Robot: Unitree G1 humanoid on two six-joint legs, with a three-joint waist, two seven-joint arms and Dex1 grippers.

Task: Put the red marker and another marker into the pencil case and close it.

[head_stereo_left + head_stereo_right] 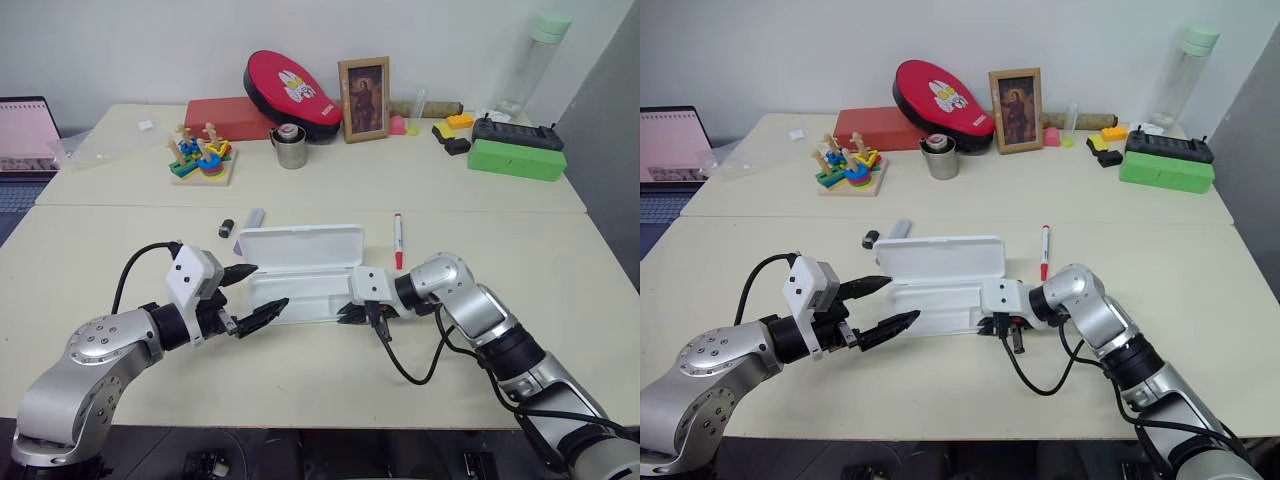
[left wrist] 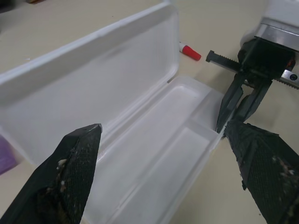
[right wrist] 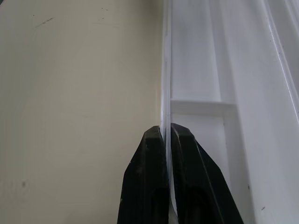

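- Nearest the camera, the left gripper (image 1: 252, 294) hovers at the near left corner of the pencil case (image 1: 300, 262), its two black fingers spread wide with nothing between them.
- At the case's near right corner, the right gripper (image 1: 352, 311) is pinched tight on the thin front wall of the tray.
- Its wrist view makes that grip plain: the white wall (image 3: 167, 140) runs straight between the two closed fingers (image 3: 147, 186), which the head views cannot settle.
- Standing open, the case has its lid raised at the back and an empty tray with a divider toward the right end.
- Just right of the case lies the red marker (image 1: 398, 240) on the table (image 1: 560, 300), apart from it; the left wrist view catches just its red end (image 2: 190, 51) past the lid.
- Behind the case's left end lies the lavender marker (image 1: 254, 218), partly hidden by the lid, with a small black stub (image 1: 227, 228) beside it.
- In the left wrist view a purple patch (image 2: 5, 154) at the frame edge is cut off and hard to identify.
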